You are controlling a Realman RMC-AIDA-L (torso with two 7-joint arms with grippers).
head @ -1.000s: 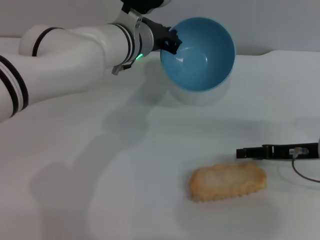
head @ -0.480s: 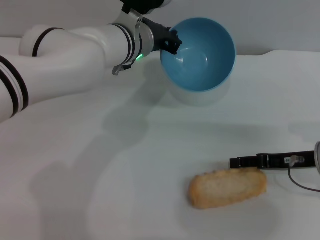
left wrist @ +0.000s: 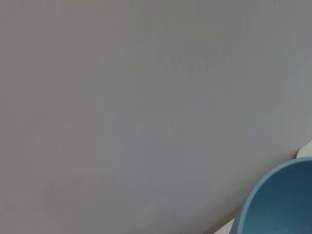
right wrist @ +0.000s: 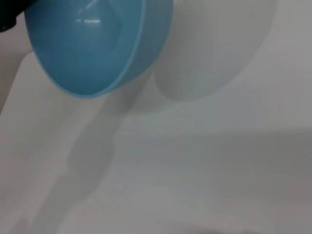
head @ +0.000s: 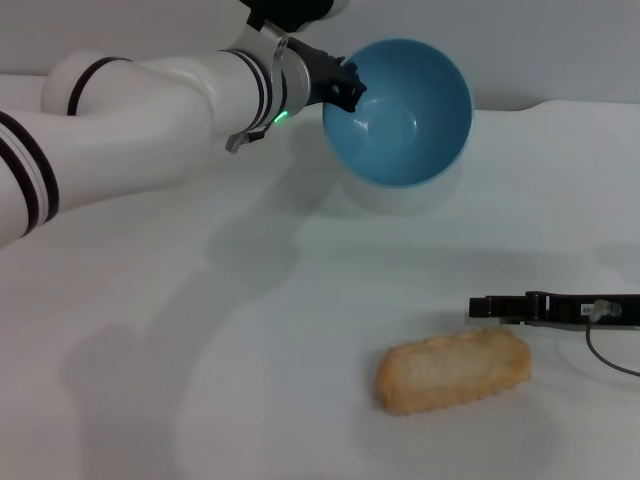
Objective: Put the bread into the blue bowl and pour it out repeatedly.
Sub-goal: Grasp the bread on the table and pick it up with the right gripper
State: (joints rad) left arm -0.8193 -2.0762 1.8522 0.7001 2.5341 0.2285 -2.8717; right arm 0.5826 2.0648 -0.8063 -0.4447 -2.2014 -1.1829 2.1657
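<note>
Our left gripper (head: 345,85) fingers pinch the blue bowl (head: 400,110) rim at nine o'clock, tipped empty; bread (head: 453,369) lies on desk (head: 200,350); right gripper (head: 490,307) nearby, fingers' spread unclear.

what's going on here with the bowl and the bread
The left pincer holds the blue bowl by its rim, lifted and tipped so its empty inside faces the camera. The bread lies flat on the white table, out of the bowl. The right pincer reaches in low from the right, its tip just behind the bread's far right end, not gripping it.
</note>
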